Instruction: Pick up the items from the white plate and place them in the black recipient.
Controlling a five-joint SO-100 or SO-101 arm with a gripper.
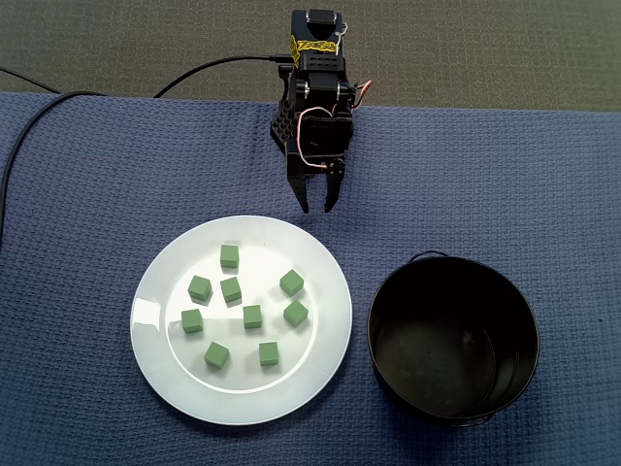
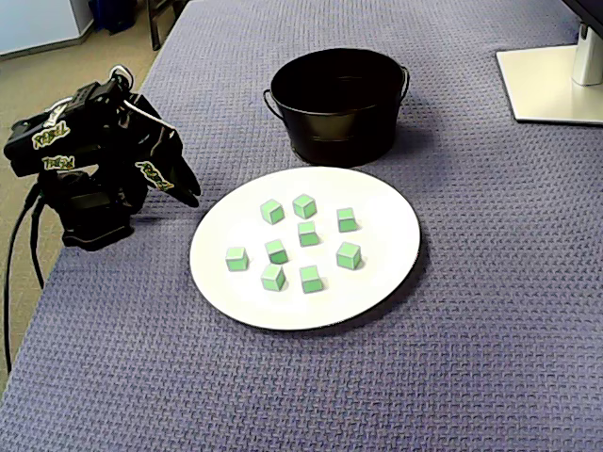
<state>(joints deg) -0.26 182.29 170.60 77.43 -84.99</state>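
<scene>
Several small green cubes [image 1: 252,316] lie scattered on the round white plate [image 1: 160,320] in the middle of the blue cloth; in the other fixed view the cubes [image 2: 308,234] and plate [image 2: 382,282] sit centrally. The black pot [image 1: 384,320] stands right of the plate, empty inside, and appears behind the plate as the pot [image 2: 339,137] in the second fixed view. My gripper [image 1: 317,207] hangs just beyond the plate's far rim, fingers slightly apart with nothing between them. From the side, the gripper [image 2: 188,195] points down toward the cloth left of the plate.
The arm's base [image 2: 89,212] stands at the cloth's left edge in one fixed view, with black cables [image 1: 29,126] trailing off the table. A white monitor foot [image 2: 551,85] sits at the far right corner.
</scene>
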